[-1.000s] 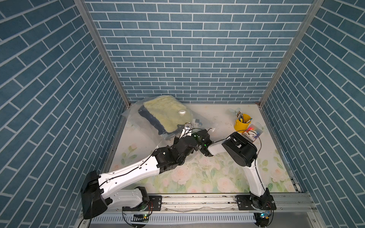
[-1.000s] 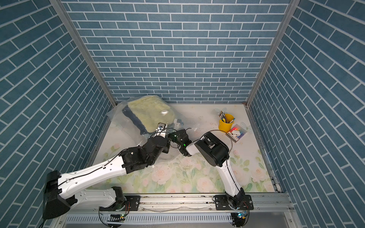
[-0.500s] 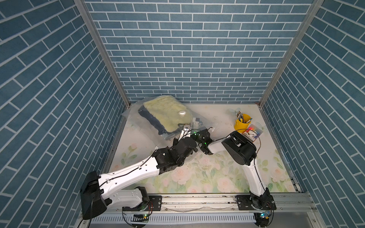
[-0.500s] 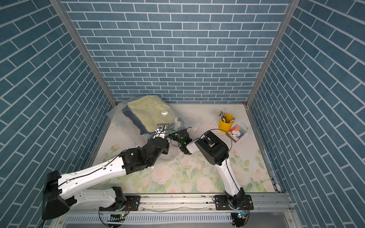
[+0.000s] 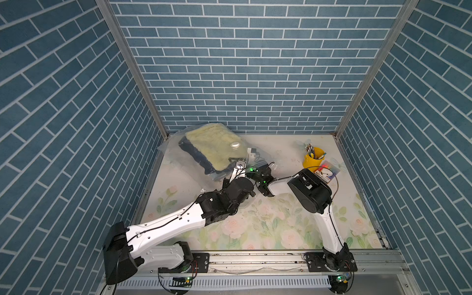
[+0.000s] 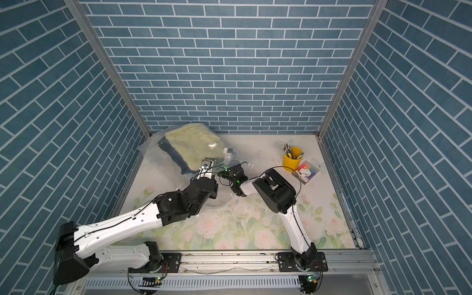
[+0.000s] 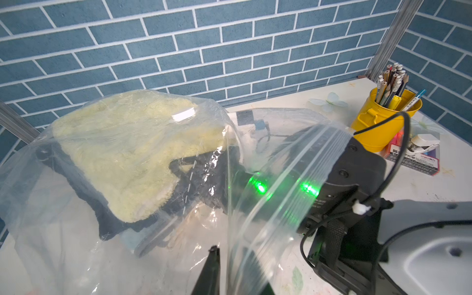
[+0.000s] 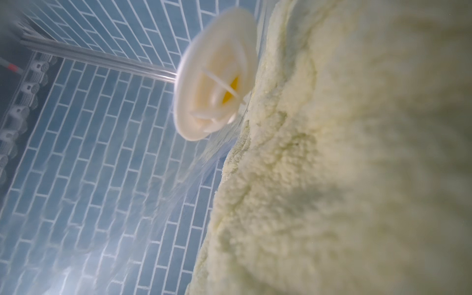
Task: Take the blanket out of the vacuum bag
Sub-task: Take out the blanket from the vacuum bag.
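While the left claw (image 5: pixel 240 165) grips the vacuum bag (image 7: pixel 63 242), the right claw (image 7: pixel 178 166) inside it has now clenched

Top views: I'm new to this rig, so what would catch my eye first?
The pale yellow blanket inside the clear vacuum bag, in the far left corner, stands out. The left arm and right arm meet at the bag's mouth, and a yellow pencil cup sits far right.
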Robot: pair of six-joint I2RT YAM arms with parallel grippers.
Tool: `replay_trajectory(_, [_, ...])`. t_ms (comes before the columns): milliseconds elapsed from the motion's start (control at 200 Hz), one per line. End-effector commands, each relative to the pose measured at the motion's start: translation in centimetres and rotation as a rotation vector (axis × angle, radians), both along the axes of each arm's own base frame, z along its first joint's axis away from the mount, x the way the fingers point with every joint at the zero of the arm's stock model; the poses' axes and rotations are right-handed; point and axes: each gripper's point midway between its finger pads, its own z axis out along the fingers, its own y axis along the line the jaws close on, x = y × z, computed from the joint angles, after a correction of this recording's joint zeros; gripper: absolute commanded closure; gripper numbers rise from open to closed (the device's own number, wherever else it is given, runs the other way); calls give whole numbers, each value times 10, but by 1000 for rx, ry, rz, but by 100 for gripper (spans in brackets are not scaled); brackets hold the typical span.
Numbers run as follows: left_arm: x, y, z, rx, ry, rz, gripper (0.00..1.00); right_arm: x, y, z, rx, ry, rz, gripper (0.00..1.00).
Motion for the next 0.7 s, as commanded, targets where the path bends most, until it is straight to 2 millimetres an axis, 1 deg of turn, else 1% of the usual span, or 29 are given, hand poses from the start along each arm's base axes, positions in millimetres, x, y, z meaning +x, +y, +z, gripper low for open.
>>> replay_trajectory(0, [1,7,12,4,-27,29,79,-8,-4,21,26,-59,19,99])
replay_trajectory(25, [1,7,13,1,-28,28,80,-9,-4,21,27,-61,24,100])
replay_trajectory(30, [1,7,13,0,-29,30,79,-10,-5,29,37,-72,24,100])
replay_trajectory(35, [1,7,13,1,-29,29,80,-11,-6,33,42,-78,25,100])
replay_trajectory(55, [1,7,13,0,-30,31,79,-13,-7,40,53,-90,27,100])
replay_trajectory(160, [1,6,13,-3,-29,32,80,-19,-10,48,65,-105,37,100])
replay_trajectory(330, [3,5,15,-12,-37,37,80,-37,-16,60,84,-121,61,100])
replay_trajectory(515, [5,7,18,-12,-56,55,80,-60,-26,64,88,-122,81,100])
replay_trajectory(565, [5,7,19,-16,-59,57,80,-69,-28,62,86,-116,87,100])
replay_trajectory(695, [6,6,18,-24,-57,61,80,-91,-29,47,54,-83,114,100])
